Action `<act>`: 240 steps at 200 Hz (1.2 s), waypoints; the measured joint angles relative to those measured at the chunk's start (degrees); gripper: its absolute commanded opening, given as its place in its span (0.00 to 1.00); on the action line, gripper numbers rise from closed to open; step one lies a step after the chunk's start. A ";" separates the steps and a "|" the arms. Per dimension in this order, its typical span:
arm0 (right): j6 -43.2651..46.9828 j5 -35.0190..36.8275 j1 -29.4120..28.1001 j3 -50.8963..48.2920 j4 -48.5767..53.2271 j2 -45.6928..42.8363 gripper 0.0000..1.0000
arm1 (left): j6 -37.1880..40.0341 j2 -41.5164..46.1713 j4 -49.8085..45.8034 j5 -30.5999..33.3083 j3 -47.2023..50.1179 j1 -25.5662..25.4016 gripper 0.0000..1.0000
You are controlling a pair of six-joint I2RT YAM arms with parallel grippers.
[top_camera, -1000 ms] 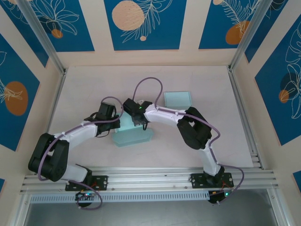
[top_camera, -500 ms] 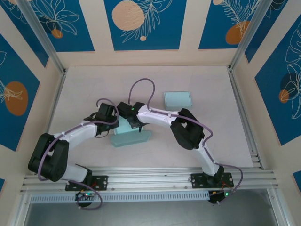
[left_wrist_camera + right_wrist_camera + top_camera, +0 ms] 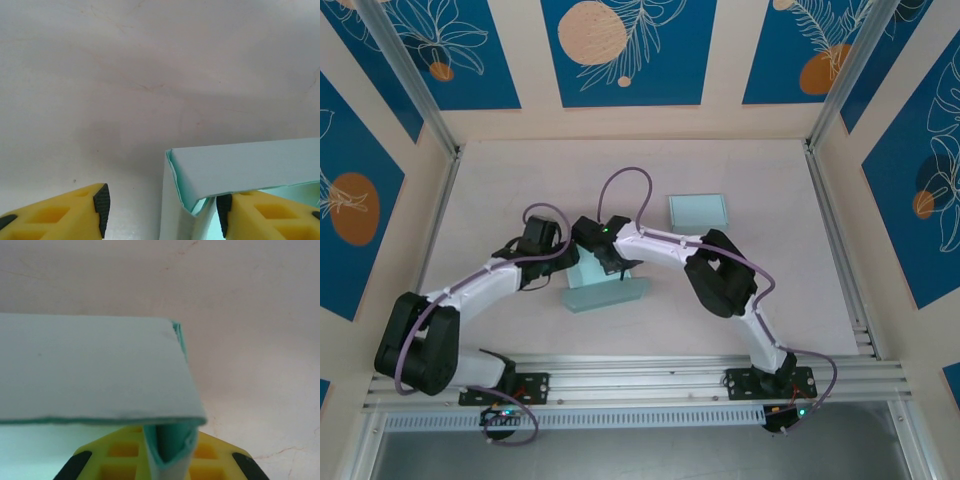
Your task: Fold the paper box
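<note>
Paper box point(image 3: 607, 290) looks light and crease-prone, best held at its doubled wall, where my right gripper point(image 3: 165, 452) pinches it; left gripper point(image 3: 162, 215) gapes astride its corner.

Mint-green paper box point(image 3: 610, 294) and matching mint box point(image 3: 698, 210) on pale pinkish table point(image 3: 500, 190), white arms point(image 3: 480, 284) with black joints, yellow fingers point(image 3: 55, 214) with black pads point(image 3: 101, 202), blue wall panels point(image 3: 620, 70) with white leaf lines and orange circles.

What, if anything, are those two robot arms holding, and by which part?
The right gripper has its jaws shut on a folded side wall of the pale green paper box. The left gripper straddles a corner of it, jaws open, holding nothing.
</note>
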State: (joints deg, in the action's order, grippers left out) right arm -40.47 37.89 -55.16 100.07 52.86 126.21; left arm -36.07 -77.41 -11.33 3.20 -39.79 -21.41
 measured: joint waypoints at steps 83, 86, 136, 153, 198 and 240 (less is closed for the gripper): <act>1.57 -2.36 0.02 0.20 1.01 0.00 0.00 | -3.91 -1.64 0.13 1.99 2.14 -3.41 0.27; 1.55 -2.45 0.07 0.20 1.01 0.00 0.00 | -4.00 -1.95 0.07 1.99 2.21 -3.63 0.24; 2.16 -9.07 1.57 -0.90 0.28 -1.16 0.07 | -2.27 -5.55 -6.56 4.90 -1.90 -5.07 0.00; 2.23 -12.41 3.04 -0.96 -0.22 -1.20 0.09 | -0.37 -8.87 -10.43 6.27 -6.16 -5.14 0.00; 3.04 -17.40 5.77 -0.92 -1.73 -0.70 0.15 | 1.09 -16.20 -15.80 8.31 -12.87 -5.75 0.00; 2.95 -17.29 6.23 6.99 3.48 5.51 0.15 | -0.87 -18.53 -18.18 7.56 -14.56 -5.33 0.00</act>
State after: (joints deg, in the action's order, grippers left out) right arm -37.52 20.60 -48.93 107.07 56.34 131.72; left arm -36.95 -95.94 -29.52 10.76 -54.35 -26.74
